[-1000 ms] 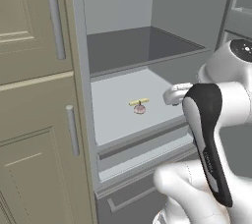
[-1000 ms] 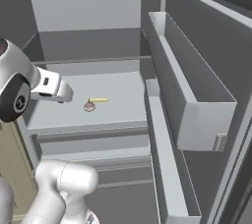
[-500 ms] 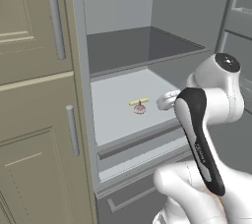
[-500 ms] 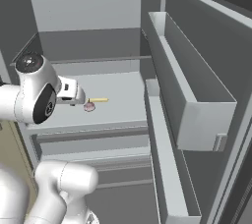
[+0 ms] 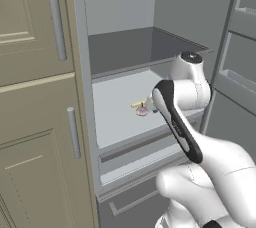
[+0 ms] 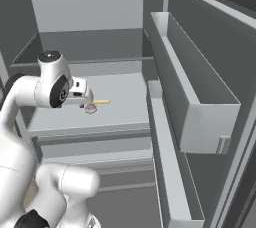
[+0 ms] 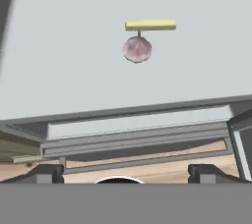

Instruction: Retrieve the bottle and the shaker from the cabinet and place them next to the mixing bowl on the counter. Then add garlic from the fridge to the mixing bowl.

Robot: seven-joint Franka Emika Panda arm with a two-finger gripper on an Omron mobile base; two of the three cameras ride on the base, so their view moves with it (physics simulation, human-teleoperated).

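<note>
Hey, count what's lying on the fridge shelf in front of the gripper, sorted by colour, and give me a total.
Pinkish-white: 1, the garlic
Yellow: 1, a stick just beyond the garlic
Total: 2, both on the pale grey shelf

White arm with dark joints bent at the elbow, forearm reaching forward, wrist level. Hand (image 7: 126, 171) open wide, dark finger tips (image 7: 47, 173) far apart, holding nothing.
</note>
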